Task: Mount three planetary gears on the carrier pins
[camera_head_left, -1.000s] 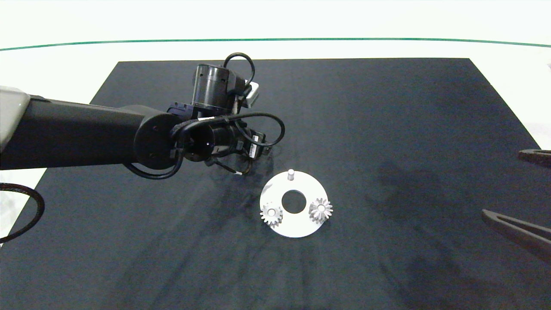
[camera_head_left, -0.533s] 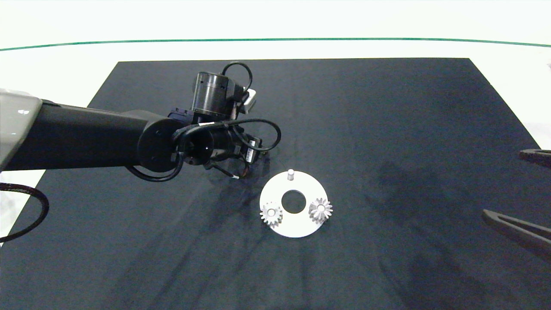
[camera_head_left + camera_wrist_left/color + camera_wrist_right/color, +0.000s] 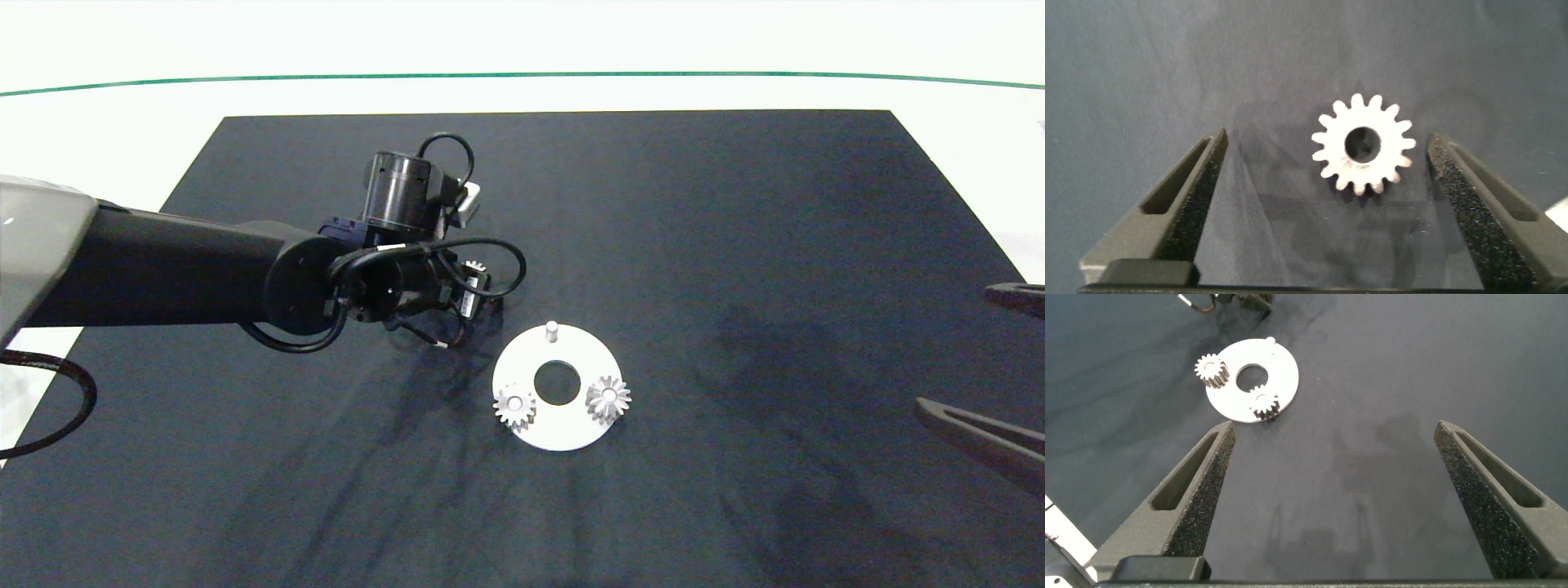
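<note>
third gear (image 3: 1364, 145), between open left claw (image 3: 1323, 175)

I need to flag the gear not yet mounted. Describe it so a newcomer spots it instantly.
On the dark mat, find the white disc; two gears already sit on it. The loose gear lies flat on the mat beyond it, between the open left gripper fingers, off the disc.

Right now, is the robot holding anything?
No. The left pincer is open around the last loose gear lying on the mat, not touching it. The right pincer is open and empty.
</note>
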Robot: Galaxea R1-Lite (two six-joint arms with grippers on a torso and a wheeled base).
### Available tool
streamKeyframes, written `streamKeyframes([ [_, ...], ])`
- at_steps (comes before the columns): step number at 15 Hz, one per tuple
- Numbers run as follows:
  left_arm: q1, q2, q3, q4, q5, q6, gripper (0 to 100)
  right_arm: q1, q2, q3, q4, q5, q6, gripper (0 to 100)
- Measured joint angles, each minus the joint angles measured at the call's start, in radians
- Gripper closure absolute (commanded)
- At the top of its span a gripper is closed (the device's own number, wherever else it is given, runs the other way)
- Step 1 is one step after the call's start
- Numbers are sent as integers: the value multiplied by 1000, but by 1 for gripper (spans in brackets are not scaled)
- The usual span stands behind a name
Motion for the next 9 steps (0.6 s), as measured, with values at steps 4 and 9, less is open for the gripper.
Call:
streamKeyframes([
  [4, -6, 3, 4, 1, 0, -8, 16, 0, 0, 1, 0, 0, 0, 0],
  [9, -11, 4, -8, 0, -1, -30, 25, 0, 0, 1, 0, 0, 0, 0],
])
